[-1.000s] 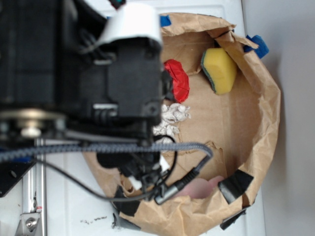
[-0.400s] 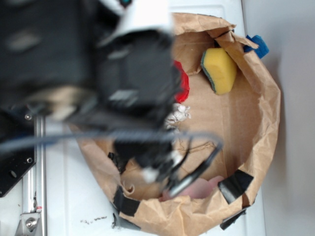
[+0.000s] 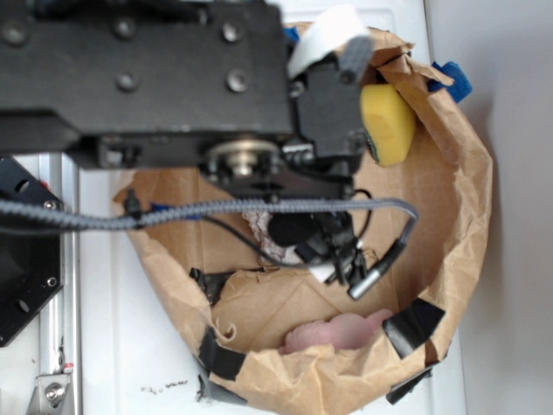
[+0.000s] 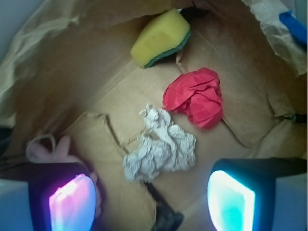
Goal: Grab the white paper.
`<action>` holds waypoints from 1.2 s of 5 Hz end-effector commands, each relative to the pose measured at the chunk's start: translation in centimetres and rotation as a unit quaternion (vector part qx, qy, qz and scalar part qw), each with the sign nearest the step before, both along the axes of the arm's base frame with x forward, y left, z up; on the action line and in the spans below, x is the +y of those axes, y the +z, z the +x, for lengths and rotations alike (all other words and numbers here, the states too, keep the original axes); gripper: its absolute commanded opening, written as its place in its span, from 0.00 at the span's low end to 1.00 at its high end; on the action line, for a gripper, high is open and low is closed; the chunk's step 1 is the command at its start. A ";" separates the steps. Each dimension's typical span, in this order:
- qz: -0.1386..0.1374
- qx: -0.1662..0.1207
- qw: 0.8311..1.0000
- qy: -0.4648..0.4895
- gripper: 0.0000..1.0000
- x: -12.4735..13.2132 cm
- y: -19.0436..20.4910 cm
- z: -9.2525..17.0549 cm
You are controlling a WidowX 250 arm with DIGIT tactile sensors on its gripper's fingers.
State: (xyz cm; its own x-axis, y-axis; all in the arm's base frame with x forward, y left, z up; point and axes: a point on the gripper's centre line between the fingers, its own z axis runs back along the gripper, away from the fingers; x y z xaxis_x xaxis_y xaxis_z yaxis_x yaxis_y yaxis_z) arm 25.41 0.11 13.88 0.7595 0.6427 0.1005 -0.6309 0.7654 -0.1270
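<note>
A WidowX gripper (image 4: pixel 151 197) hangs over a brown paper-lined basin (image 3: pixel 467 173), its two lit fingers spread wide and holding nothing, with the white paper (image 4: pixel 160 147) lying on the floor of the basin between and just ahead of them. From the exterior view the arm covers most of the scene, and only a sliver of the wad (image 3: pixel 259 226) shows beneath the cables.

The wad looks light, soft and springy, wrinkled all over and unlikely to slip; it should crush a little under the pads, so a squeeze across its thick middle seems the safest hold, not the thin tail that trails toward the red paper ball (image 4: pixel 196 96).

That red ball sits just beside the wad's upper end, close enough that a sloppy closing could catch both. A yellow sponge (image 4: pixel 161 38) with a green backing lies farther off, near the far wall. A pale pink object (image 4: pixel 45 147) rests near the left finger (image 4: pixel 72 202). A torn flap of the brown lining curls up beside the wad and could snag a descending finger.
</note>
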 end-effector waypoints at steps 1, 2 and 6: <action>0.020 -0.008 0.999 0.026 1.00 1.8 -2.4 0.4; 0.018 -0.013 0.999 0.039 1.00 2.7 -4.3 1.0; 0.015 0.009 1.000 0.015 1.00 1.6 -8.9 1.3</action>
